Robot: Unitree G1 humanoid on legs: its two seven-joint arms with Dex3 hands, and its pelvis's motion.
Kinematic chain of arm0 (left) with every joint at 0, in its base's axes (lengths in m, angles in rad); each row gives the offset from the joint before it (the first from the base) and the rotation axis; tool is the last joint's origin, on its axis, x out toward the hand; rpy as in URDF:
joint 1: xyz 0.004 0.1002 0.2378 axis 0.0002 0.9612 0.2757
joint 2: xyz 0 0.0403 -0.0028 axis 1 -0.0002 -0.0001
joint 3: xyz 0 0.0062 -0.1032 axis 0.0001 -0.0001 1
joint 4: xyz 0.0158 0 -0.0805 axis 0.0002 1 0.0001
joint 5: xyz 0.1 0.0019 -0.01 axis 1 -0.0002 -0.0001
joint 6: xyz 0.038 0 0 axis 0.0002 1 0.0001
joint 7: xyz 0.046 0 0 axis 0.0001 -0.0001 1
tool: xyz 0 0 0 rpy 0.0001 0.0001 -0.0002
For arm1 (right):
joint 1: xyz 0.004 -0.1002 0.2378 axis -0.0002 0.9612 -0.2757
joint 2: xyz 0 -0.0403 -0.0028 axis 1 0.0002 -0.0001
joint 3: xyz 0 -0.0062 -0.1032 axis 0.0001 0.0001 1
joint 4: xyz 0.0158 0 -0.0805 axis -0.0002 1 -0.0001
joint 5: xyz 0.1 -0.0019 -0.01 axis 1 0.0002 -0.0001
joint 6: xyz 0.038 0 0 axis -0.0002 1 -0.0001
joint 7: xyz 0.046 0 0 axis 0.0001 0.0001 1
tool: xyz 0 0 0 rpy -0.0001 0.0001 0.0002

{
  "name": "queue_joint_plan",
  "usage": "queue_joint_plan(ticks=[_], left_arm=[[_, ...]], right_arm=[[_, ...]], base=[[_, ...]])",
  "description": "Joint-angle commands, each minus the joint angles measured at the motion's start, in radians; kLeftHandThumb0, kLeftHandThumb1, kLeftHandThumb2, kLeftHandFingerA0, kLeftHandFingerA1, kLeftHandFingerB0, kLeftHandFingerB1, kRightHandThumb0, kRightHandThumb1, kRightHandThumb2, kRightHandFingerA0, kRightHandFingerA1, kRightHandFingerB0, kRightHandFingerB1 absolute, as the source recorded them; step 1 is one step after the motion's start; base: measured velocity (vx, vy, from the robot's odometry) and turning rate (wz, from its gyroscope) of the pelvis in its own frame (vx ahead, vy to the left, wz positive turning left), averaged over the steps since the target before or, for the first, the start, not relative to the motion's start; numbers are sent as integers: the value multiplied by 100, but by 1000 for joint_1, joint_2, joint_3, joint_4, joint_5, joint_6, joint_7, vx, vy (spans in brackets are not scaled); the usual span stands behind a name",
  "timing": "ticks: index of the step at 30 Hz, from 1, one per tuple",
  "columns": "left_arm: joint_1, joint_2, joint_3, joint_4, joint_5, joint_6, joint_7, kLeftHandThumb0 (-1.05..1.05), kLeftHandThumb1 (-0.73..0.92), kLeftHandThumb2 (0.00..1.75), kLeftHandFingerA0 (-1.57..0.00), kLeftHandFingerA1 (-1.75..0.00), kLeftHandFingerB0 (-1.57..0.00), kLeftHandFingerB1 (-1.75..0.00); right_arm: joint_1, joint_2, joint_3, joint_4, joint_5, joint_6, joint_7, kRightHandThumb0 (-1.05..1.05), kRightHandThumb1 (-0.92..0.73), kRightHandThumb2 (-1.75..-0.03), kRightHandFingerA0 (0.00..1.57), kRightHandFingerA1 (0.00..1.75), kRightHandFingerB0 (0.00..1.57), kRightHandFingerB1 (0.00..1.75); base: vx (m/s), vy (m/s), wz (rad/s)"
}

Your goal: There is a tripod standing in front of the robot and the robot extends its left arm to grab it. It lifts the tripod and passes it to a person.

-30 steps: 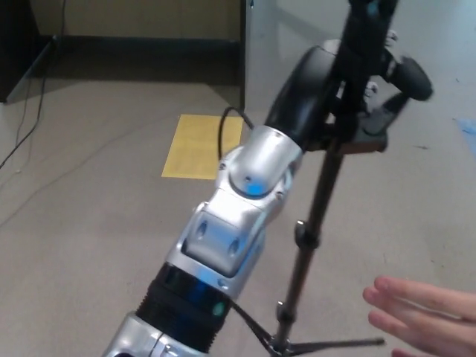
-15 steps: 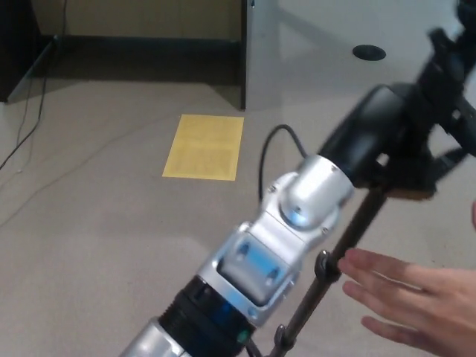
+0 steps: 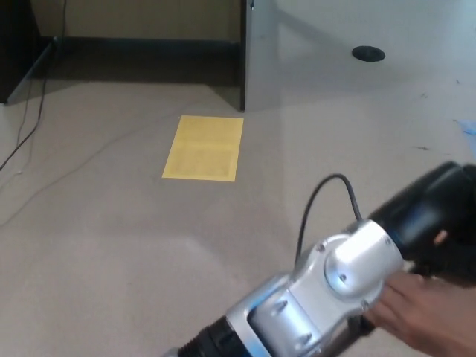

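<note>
Head view shows the left arm [image 3: 320,312] stretched low toward the right edge, its silver wrist and black robot hand [image 3: 435,219] far to the right of the yellow sheet [image 3: 203,147] on the floor [image 3: 111,223]. A person's hand [image 3: 428,316] reaches in from the lower right and lies against the underside of the robot hand, touching or nearly touching the silver wrist. The tripod cannot be made out with confidence; only a small dark piece below the wrist, well right of the yellow sheet, may belong to it, and the rest is hidden behind the arm or outside the picture. Whether the robot hand's grip is closed on the tripod cannot be told, since that side of it is cut off by the frame edge. The right hand does not show.

Judging by the person's hand meeting the arm, the step in hand looks like the handover. The next move calls for holding the arm steady until the person has a firm hold, then loosening the grip and drawing the arm away without knocking the tripod.
</note>
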Motion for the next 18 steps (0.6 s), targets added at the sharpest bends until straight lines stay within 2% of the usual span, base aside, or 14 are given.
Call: queue_joint_plan(ticks=[1,3,4,5,6,7,8,9,11,14,15,16,17,18], left_arm=[[53,-243,-48,-53,8,-113,70,-23,67,90,-82,-159,-73,-136],[56,-239,-53,-60,9,-111,72,-26,65,90,-87,-157,-78,-134],[61,-237,-57,-63,7,-114,73,-25,64,91,-88,-156,-78,-133],[65,-234,-59,-64,6,-116,73,-23,66,91,-89,-159,-77,-135],[70,-233,-51,-71,-13,-106,62,-23,65,90,-91,-158,-77,-133],[72,-231,-43,-79,-26,-91,54,-25,65,90,-94,-149,-82,-126],[72,-226,-36,-89,-33,-75,50,-25,65,90,-94,-149,-82,-126],[67,-215,-30,-102,-30,-55,49,-21,67,86,-96,-144,-80,-121],[65,-209,-24,-106,-28,-43,50,-20,67,85,-99,-140,-81,-115],[49,-171,13,-118,-25,-6,39,-20,74,65,-111,-96,-84,-58],[44,-164,18,-120,-19,2,39,-37,65,59,-87,-63,-63,-41],[36,-157,22,-118,-12,1,38,-37,65,59,-87,-63,-63,-41],[23,-141,26,-116,-12,4,16,-56,58,58,-53,-41,-38,-32],[-7,-121,27,-140,-9,81,-16,-70,44,75,-9,-39,-7,-29]], right_arm=[[11,-27,0,-3,-15,-95,-29,-55,-78,-63,53,37,54,38],[11,-30,4,-2,-22,-95,-37,-55,-78,-64,51,36,54,37],[10,-27,-2,-1,-11,-93,-23,-60,-67,-102,43,52,44,52],[13,-24,-10,-7,5,-87,0,-55,-78,-65,53,37,50,36],[9,-23,-15,-3,11,-91,4,-58,-77,-64,52,38,47,35],[5,-24,-15,0,12,-82,9,-62,-67,-103,48,56,36,49],[1,-25,-15,2,14,-64,21,-62,-67,-103,48,56,36,49],[-2,-26,-12,-1,10,-30,19,-68,-76,-67,50,39,42,35],[-3,-27,-13,-5,12,-6,22,-67,-80,-64,48,37,41,34],[-13,-26,0,-1,-10,32,-13,-74,-77,-67,50,40,40,34],[-15,-25,0,0,-12,38,-15,-65,-63,-106,46,56,22,44],[-18,-24,2,-1,-13,45,-18,-65,-63,-106,46,56,22,44],[-20,-24,6,0,-19,39,-25,-77,-77,-68,53,41,40,35],[-19,-22,3,0,-15,39,-23,-77,-77,-68,53,40,42,35]], base=[[0,0,0],[0,0,0],[0,0,0],[0,0,0],[0,0,0],[0,0,0],[0,0,0],[0,0,0],[0,0,0],[0,0,0],[0,0,0],[0,0,0],[0,0,0],[0,0,0]])
